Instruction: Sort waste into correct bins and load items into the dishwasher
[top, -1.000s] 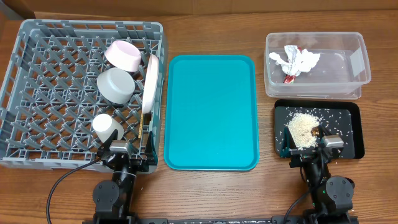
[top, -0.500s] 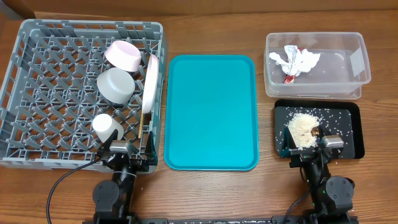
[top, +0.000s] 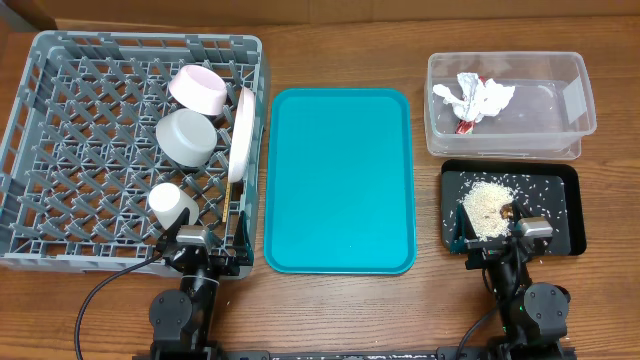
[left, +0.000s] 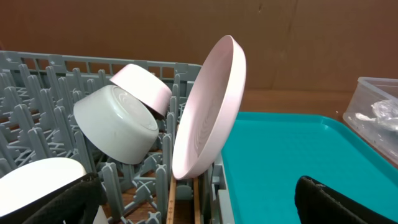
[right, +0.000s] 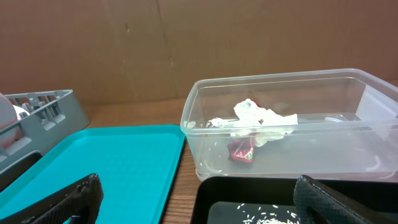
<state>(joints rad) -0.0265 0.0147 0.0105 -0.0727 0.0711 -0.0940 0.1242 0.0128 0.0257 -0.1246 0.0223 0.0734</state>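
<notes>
The grey dishwasher rack (top: 60, 150) holds the pink bowl (top: 197, 88), the grey bowl (top: 185, 137), the white cup (top: 171, 204), the plate (top: 240, 133) standing on edge, and the chopsticks (left: 171, 202) lying in a slot. The clear tub (top: 575, 100) contains the napkin (top: 475, 95) and the red packet (top: 466, 125). Rice (top: 487, 207) and a brown scrap (top: 510, 211) lie in the black tray (top: 565, 215). My left gripper (top: 205, 245) rests open at the rack's near edge. My right gripper (top: 497, 240) is open over the black tray's near edge, holding nothing.
A bare teal serving tray (top: 338, 180) lies between the rack and the bins. Brown cardboard backs the table's far edge. Both arm bases stand at the near table edge.
</notes>
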